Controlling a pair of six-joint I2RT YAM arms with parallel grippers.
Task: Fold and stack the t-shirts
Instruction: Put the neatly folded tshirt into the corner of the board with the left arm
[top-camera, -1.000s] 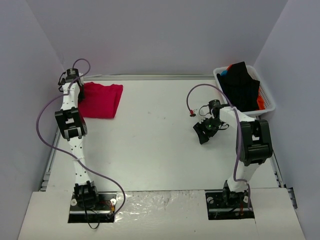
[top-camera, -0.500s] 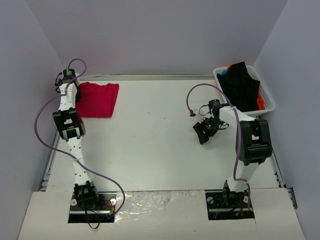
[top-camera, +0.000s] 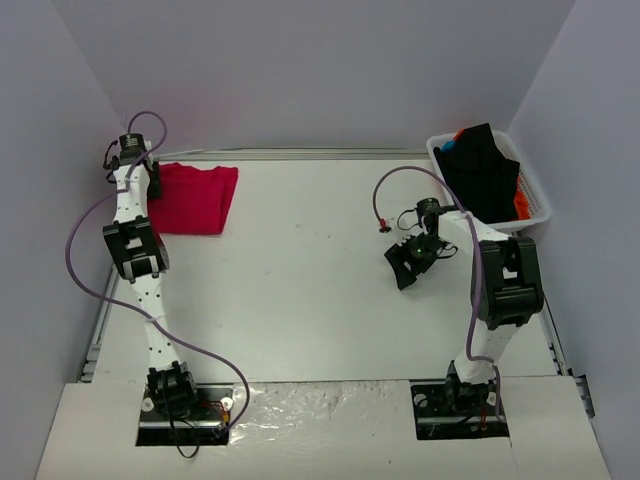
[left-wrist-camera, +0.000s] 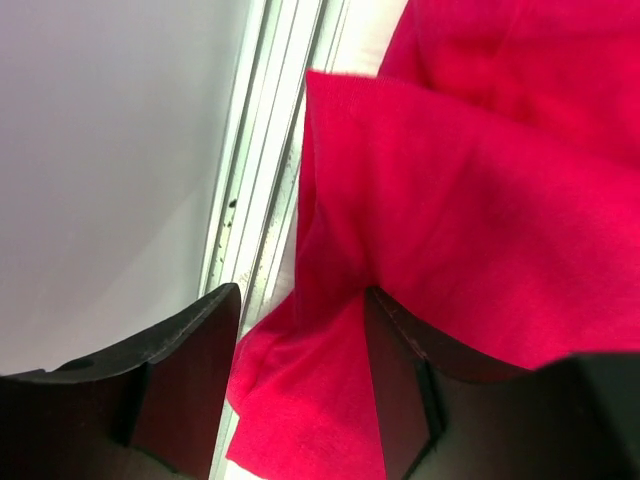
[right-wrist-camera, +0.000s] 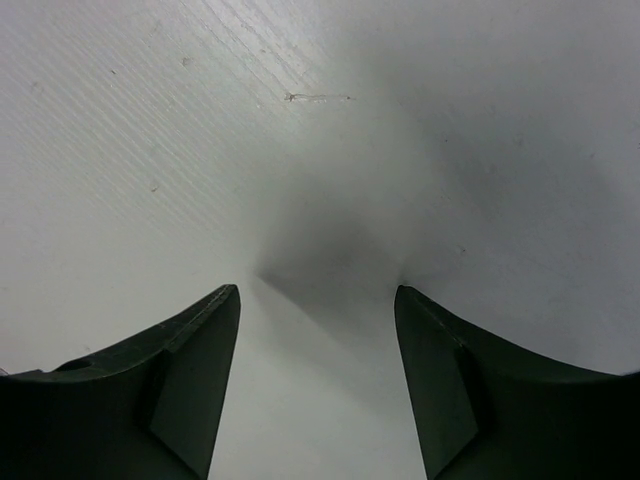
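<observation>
At the far-left corner of the white table (top-camera: 320, 290), the left gripper (left-wrist-camera: 300, 295) has opened, releasing the folded crimson-red cloth t-shirt (top-camera: 200, 198), apparently the stack's base; the right gripper (right-wrist-camera: 318, 300) hangs open, empty.

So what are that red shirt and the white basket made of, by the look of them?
The red t-shirt looks like soft matte knit cloth, perhaps cotton: it folds and creases limply. The basket looks like rigid white plastic with slatted walls, though it is small in view.

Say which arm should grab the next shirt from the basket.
Right. The right end effector is open, empty, near the basket; the left end effector is on the far side, open over the red t-shirt.
</observation>
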